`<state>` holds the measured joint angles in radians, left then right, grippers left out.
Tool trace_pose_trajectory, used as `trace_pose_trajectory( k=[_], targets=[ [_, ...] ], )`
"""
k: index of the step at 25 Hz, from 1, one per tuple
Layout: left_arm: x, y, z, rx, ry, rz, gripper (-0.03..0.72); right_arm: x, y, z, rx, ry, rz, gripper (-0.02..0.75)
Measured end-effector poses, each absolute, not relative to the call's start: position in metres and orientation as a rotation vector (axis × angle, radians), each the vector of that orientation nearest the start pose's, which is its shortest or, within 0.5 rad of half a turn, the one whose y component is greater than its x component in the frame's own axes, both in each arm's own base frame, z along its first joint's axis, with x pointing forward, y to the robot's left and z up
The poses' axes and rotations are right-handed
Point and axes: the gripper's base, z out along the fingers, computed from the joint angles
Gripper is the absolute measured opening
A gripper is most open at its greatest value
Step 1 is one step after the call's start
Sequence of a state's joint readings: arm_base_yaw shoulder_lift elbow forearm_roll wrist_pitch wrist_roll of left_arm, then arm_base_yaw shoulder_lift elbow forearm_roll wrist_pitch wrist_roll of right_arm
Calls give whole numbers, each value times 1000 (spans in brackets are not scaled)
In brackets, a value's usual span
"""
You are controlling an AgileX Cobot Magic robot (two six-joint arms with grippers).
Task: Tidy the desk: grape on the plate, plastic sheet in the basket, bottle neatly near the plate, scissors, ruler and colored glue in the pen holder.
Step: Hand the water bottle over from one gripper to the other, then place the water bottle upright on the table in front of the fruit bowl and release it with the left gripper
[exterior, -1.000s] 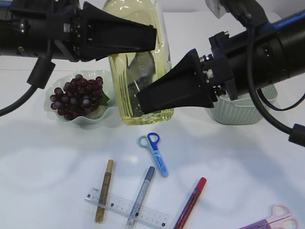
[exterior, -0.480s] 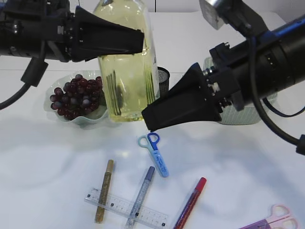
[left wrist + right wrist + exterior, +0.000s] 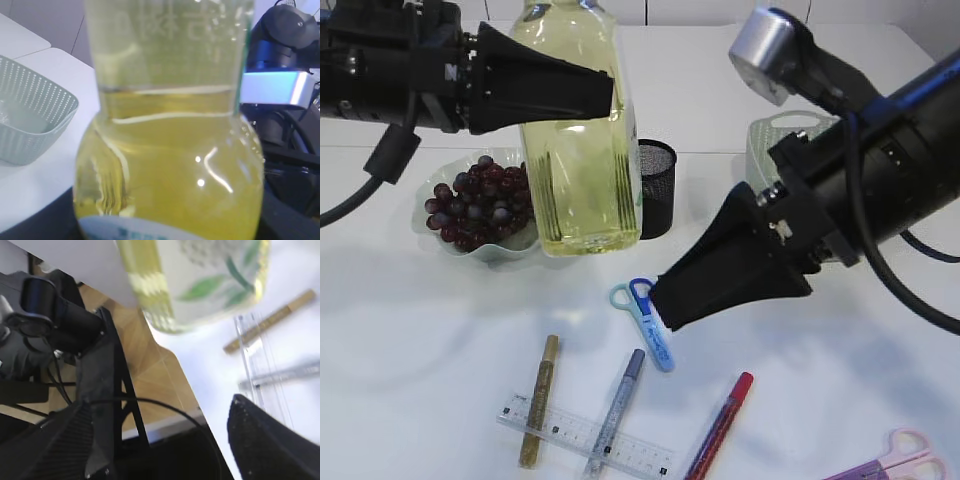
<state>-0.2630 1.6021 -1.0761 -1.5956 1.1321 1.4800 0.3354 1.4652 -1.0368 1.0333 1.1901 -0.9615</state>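
Observation:
My left gripper (image 3: 604, 95) is shut on the upper body of a clear bottle of yellow liquid (image 3: 582, 170), which is held up in the air, in front of and to the right of the plate (image 3: 500, 252) of dark grapes (image 3: 480, 203). The bottle fills the left wrist view (image 3: 170, 150). My right gripper (image 3: 665, 303) is open and empty, high over the table, where small blue scissors (image 3: 647, 325) lie. A gold glue pen (image 3: 538, 400), a silver one (image 3: 617, 410), a red one (image 3: 720, 425) and a clear ruler (image 3: 585, 438) lie at the front. The black mesh pen holder (image 3: 655, 188) stands behind the bottle.
A pale green basket (image 3: 775, 140) stands at the back right behind my right arm; the left wrist view shows it (image 3: 35, 130) with something pale inside. Pink scissors (image 3: 900, 458) lie at the front right corner. The right wrist view shows the table edge and floor.
My left gripper has carried the bottle left towards the plate, uncovering the pen holder. My right gripper has drawn away from the bottle's base, down and right.

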Motion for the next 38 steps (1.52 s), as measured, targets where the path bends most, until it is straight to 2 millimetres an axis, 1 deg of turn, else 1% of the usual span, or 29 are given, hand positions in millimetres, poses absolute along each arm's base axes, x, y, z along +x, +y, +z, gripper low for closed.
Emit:
trace_pose_trajectory(
  k=[4,10,17,20,23,25,28,38],
  targets=[
    [286,-162,301,891,1764,-1351,445,230,149,284,-1074,2466,1120,622],
    [286,-162,297,918,1800,-1315,445,232,133,271,-982,2721,860,597],
    [288,-159,288,959,1900,-1215,445,235,113,260,-849,2921,504,594],
    [290,-157,287,981,1949,-1156,445,237,106,258,-767,2977,386,594],
    [292,-154,285,989,1986,-1113,444,237,99,257,-723,3022,278,594],
    [293,-153,283,985,2009,-1089,444,237,96,256,-708,3040,230,594],
    [294,-151,280,980,2051,-1043,444,237,95,256,-703,3045,202,594],
    [297,-137,263,959,2283,-822,444,237,94,256,-699,3046,193,592]
  ],
)
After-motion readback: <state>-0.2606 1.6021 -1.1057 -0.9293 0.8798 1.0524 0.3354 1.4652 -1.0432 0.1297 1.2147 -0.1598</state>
